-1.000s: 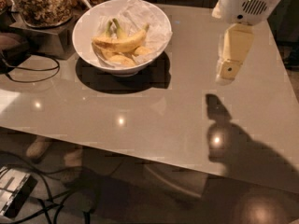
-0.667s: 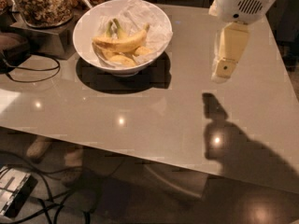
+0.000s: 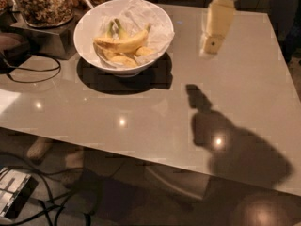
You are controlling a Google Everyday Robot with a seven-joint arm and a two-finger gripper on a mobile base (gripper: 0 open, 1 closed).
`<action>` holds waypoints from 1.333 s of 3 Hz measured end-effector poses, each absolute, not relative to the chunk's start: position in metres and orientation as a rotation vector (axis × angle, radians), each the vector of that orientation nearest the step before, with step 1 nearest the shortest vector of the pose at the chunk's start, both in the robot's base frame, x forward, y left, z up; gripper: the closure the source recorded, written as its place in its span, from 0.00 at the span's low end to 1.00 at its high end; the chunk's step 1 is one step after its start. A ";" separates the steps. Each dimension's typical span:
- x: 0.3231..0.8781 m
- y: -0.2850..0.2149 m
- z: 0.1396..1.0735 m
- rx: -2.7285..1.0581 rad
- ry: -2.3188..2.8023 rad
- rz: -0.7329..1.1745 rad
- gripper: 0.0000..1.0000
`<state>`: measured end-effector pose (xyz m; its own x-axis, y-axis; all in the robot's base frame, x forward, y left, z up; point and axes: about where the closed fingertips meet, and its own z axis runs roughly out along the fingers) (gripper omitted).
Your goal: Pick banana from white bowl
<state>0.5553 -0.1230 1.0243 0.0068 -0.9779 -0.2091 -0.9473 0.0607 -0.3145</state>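
The white bowl (image 3: 94, 20) stands at the table's back left, lined with crumpled white paper. A plain yellow curved banana (image 3: 123, 44) lies across the top of the fruit in it. Two bananas with green-tinged stems (image 3: 115, 28) lie behind and under it. My gripper (image 3: 209, 48) hangs from the top edge of the camera view, cream-coloured and pointing down. It is above the table, to the right of the bowl and clear of its rim. It holds nothing. Its shadow (image 3: 200, 100) falls on the table nearer to me.
A glass jar of brown granola (image 3: 42, 1) sits on a dark box (image 3: 40, 39) left of the bowl. A black cable (image 3: 33, 72) loops on the table's left side. The grey table (image 3: 141, 121) ends close in front; cables and a device (image 3: 14, 192) lie on the floor.
My gripper has moved left and toward the back of the table, closer to the bowl, and its shadow has shifted left. The bowl and bananas have not moved.
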 end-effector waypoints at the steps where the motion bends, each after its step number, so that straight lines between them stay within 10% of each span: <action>1: 0.578 -0.099 1.043 -1.960 1.899 -0.166 0.00; 4: 0.631 -0.052 1.040 -2.025 1.770 -0.088 0.00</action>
